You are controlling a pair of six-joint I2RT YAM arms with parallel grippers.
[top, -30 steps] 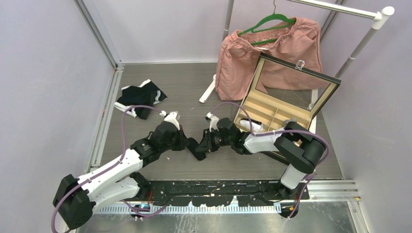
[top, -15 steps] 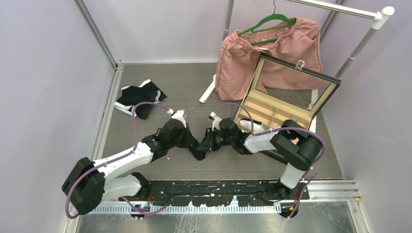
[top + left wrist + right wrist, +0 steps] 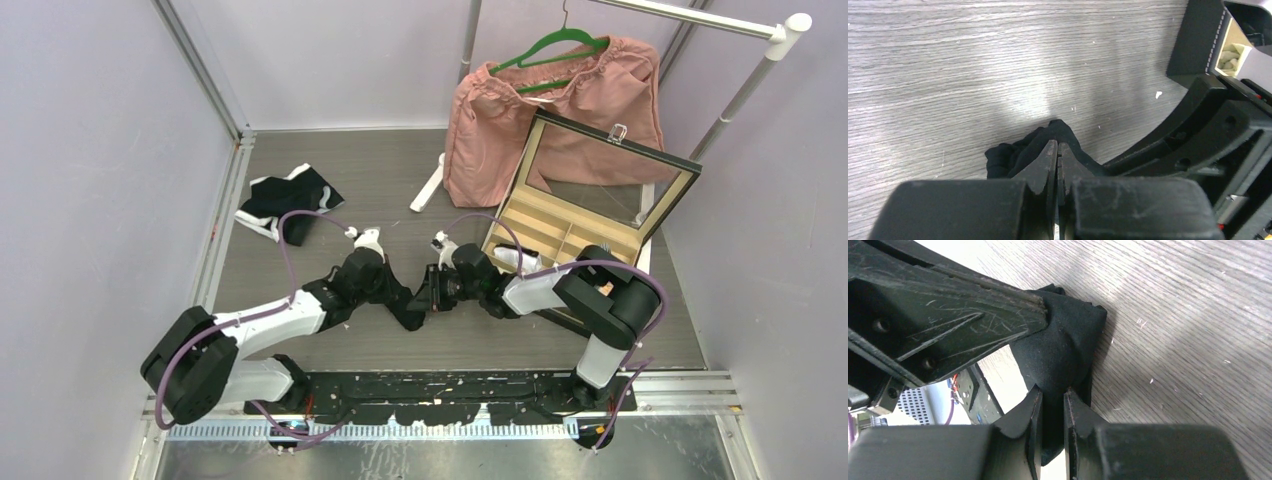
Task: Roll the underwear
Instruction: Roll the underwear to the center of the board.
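Underwear [image 3: 1063, 350], one small black pair, lies bunched on the grey wooden table [image 3: 380, 180] near its middle, directly between our two claws. Our left claw [image 3: 1057, 147] has its fingers pressed fully together. A thin fold of the black cloth looks caught at their tips, rising to a small peak there. Our right claw [image 3: 1052, 392] comes in from the opposite side and pinches a thicker fold, its fingers parted just enough for the cloth that fills the gap. The two claws nearly touch each other over the bundle.

We judge this cloth to be very light, soft and limp. It will not hold a shape on its own, it will sag from any single pinch, and a roll will loosen once pressure comes off. It is neither fragile nor slippery, and the weave should drag a little on the wood grain, which helps a roll tighten. The best hold, as we see it, is on an edge of doubled cloth such as the waistband, taken at two points set apart so the piece is taut between them. Pinched this close together, we have little span to turn.

A second heap of briefs [image 3: 288, 205], black and white, lies well apart at the far left, and the open box [image 3: 560, 235] stands just beside our right arm.
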